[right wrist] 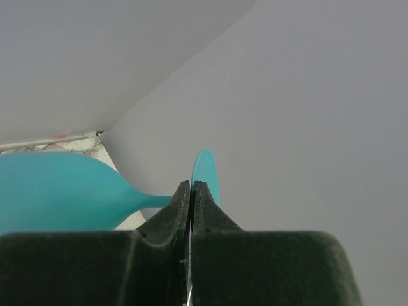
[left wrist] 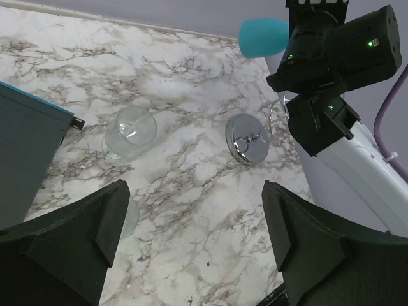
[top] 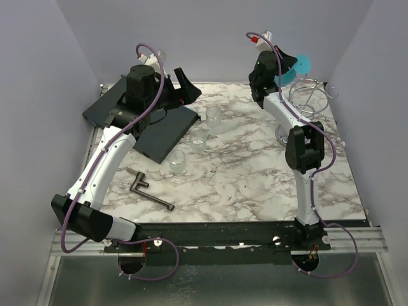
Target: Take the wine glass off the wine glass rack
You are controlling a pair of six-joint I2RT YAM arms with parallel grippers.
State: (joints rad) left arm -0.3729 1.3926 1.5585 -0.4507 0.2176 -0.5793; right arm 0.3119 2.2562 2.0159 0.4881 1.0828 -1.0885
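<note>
Right pincer (right wrist: 191,189): pressed together on the stem of the wine glass (right wrist: 60,191).
Wine glass: teal, tipped sideways, upper right of top view.
Wine glass rack (left wrist: 246,141): on the counter (top: 242,172), upper right.
Left pincer (left wrist: 194,210): spread wide, empty.

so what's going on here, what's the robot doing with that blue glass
The right gripper is shut on the stem of the teal wine glass and holds it up in the back right corner, close by the chrome wine glass rack. From these views the glass looks free of the wire arms. The left gripper hangs open over the marble table, holding nothing.
</note>
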